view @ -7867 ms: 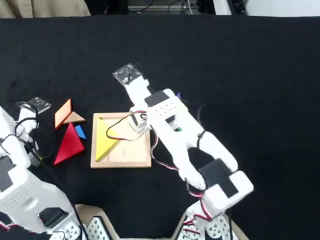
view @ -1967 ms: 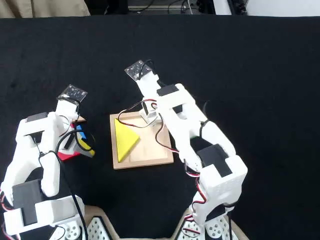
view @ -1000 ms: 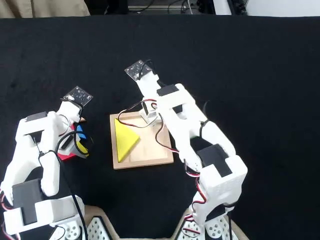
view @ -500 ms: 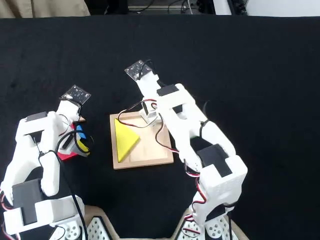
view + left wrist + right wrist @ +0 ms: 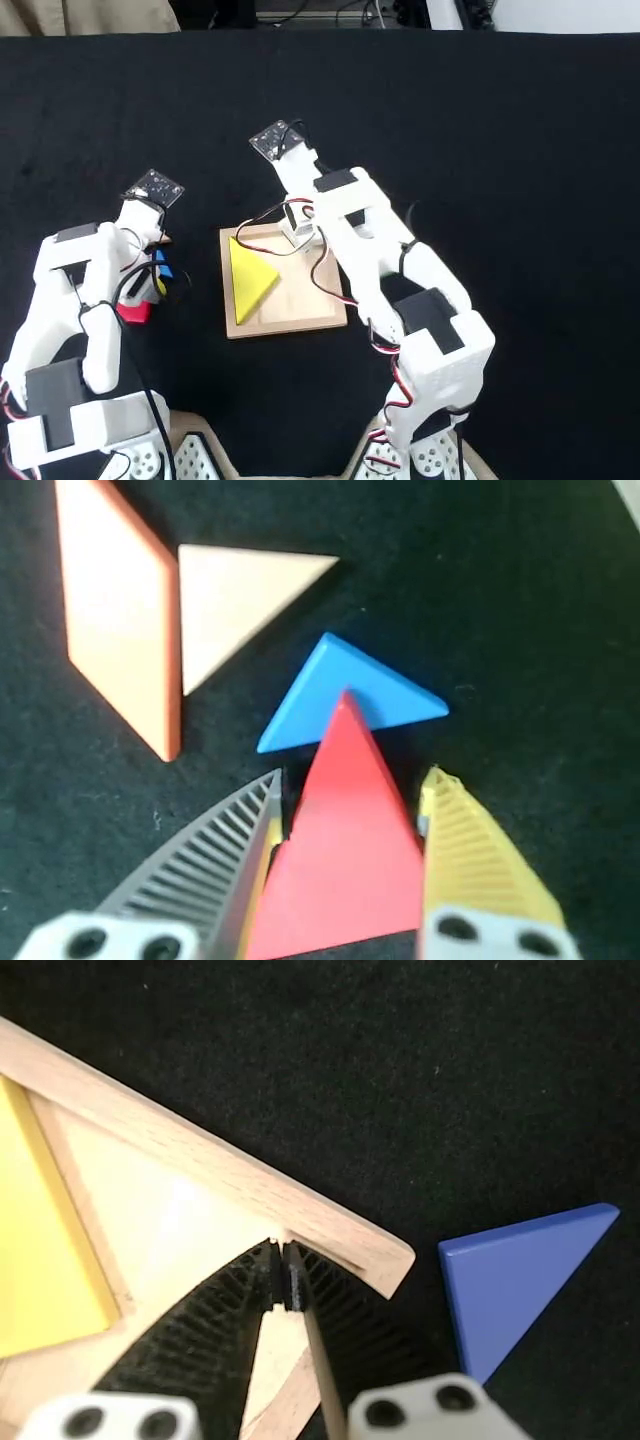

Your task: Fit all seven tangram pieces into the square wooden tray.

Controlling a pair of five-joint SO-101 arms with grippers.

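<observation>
One of seven pieces, a yellow triangle (image 5: 250,275), is seated in the wooden tray (image 5: 285,325). The right jaws, closed together, are set inside a tray corner, apparently to keep it from sliding. A red triangle (image 5: 345,850) lies between the left jaws, still open but closing on it, beside a pale blue triangle (image 5: 350,695), an orange parallelogram (image 5: 115,610) and a tan triangle (image 5: 235,595)

A black cloth (image 5: 520,150) covered the table beneath my left pincer (image 5: 355,775) and stretched well beyond it. Past the cloth's far edge, ahead of the pincer, lay beige fabric (image 5: 90,15). Farther to its right sat dark cables (image 5: 350,12), then a white surface (image 5: 570,12).
</observation>
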